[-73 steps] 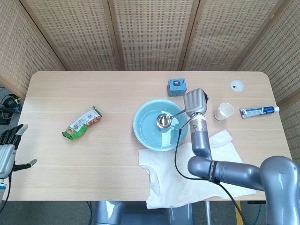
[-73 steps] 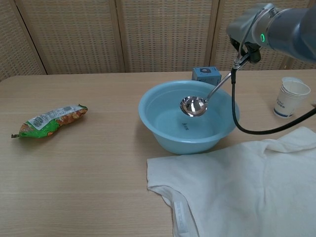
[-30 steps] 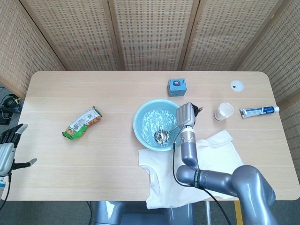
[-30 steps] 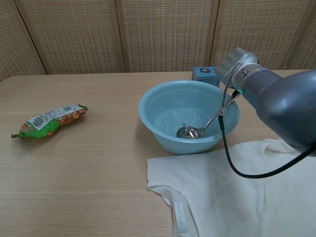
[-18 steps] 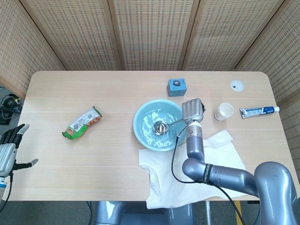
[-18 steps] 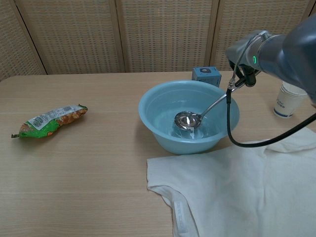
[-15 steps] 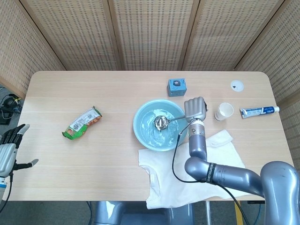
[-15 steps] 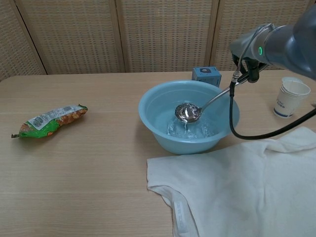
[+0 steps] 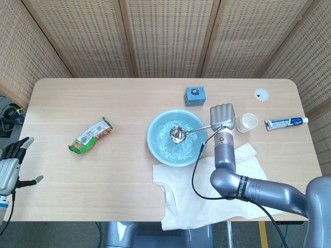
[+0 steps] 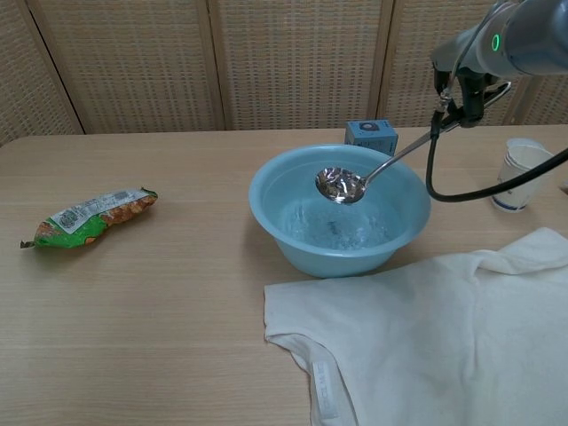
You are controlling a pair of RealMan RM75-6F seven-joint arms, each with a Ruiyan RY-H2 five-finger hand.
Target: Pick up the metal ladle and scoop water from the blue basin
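Observation:
The blue basin (image 9: 158,149) (image 10: 284,240) stands at the table's middle with rippling water in it. My right hand (image 9: 222,117) (image 10: 469,64) grips the handle of the metal ladle (image 9: 178,134) (image 10: 340,184) above the basin's right rim. The ladle's bowl hangs above the water, level, with water in it. Off the table's left edge, my left hand (image 9: 9,164) hangs with fingers apart, holding nothing; the chest view does not show it.
A white cloth (image 9: 207,194) (image 10: 426,337) lies in front of the basin. Behind the basin sits a small blue box (image 9: 195,96) (image 10: 371,135). A paper cup (image 9: 247,123) (image 10: 522,174), a toothpaste tube (image 9: 286,123) and a white lid (image 9: 261,94) lie right. A snack packet (image 9: 90,136) (image 10: 87,216) lies left.
My right hand dipped the ladle into the water, then lifted it up and to the right. The ladle's bowl now hangs higher above the stirred water.

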